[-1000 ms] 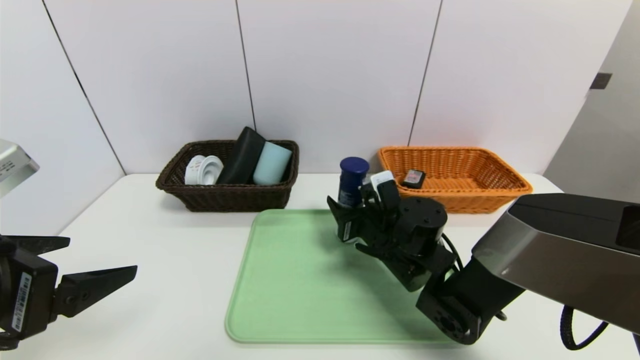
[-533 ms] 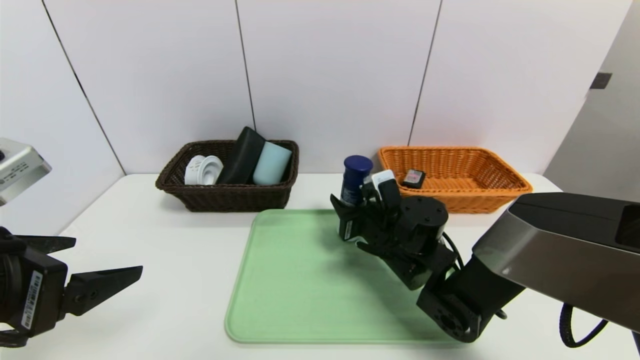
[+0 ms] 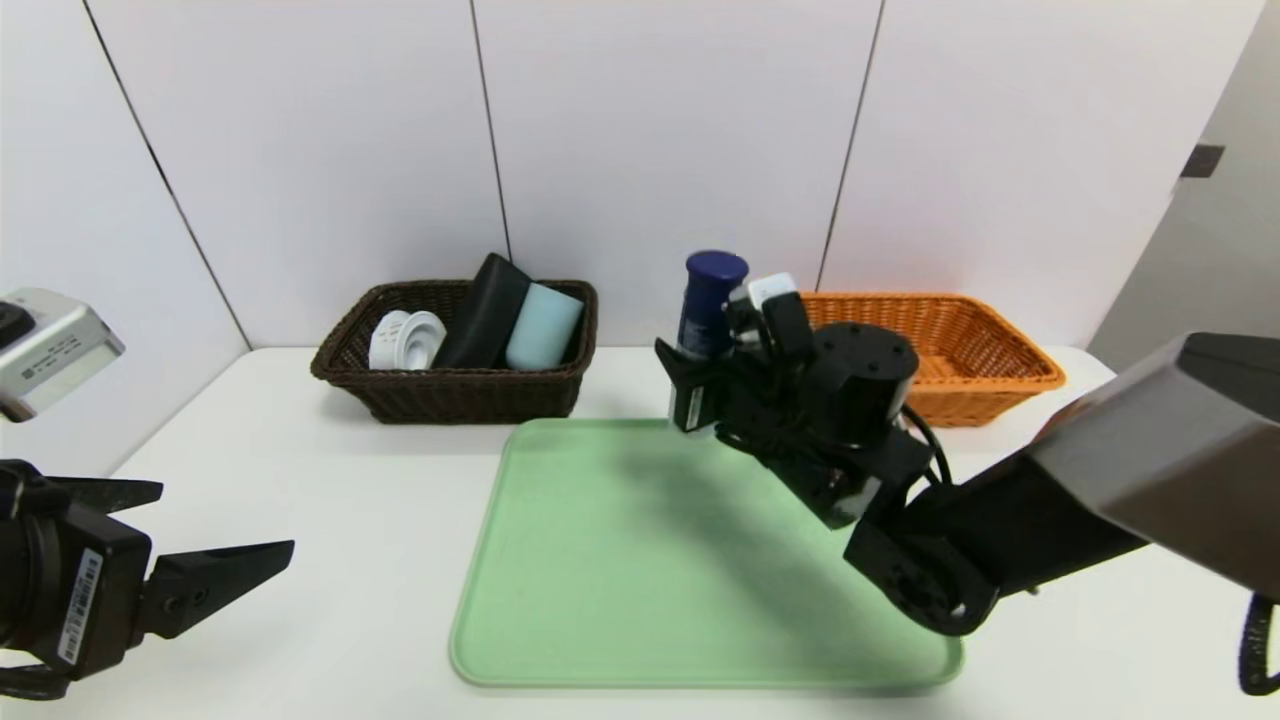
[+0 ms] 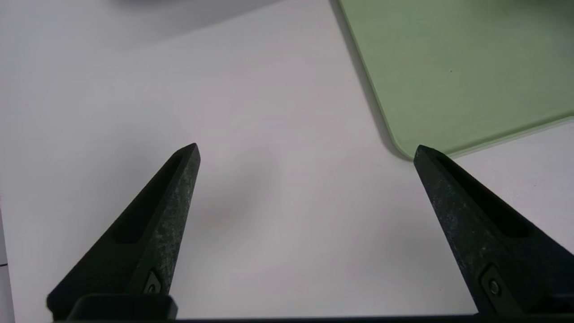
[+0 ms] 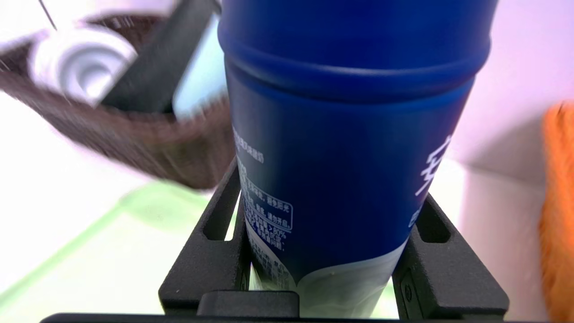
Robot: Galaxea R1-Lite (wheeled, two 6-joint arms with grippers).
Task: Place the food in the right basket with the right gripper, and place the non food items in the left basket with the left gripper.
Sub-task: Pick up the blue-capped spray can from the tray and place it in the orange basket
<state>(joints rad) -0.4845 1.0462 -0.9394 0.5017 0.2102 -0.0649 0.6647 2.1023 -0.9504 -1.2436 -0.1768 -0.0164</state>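
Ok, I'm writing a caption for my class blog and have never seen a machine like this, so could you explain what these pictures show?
It is a robot with two arms. One picture looks forward and down from its head; the other two come from cameras on its wrists.

On the white table lie a green tray, a dark brown basket and an orange basket. The brown one holds white items, a black object and a light blue one.

The right end effector grips a blue bottle above the tray. The left end effector is open and holds nothing, off to the tray's left.
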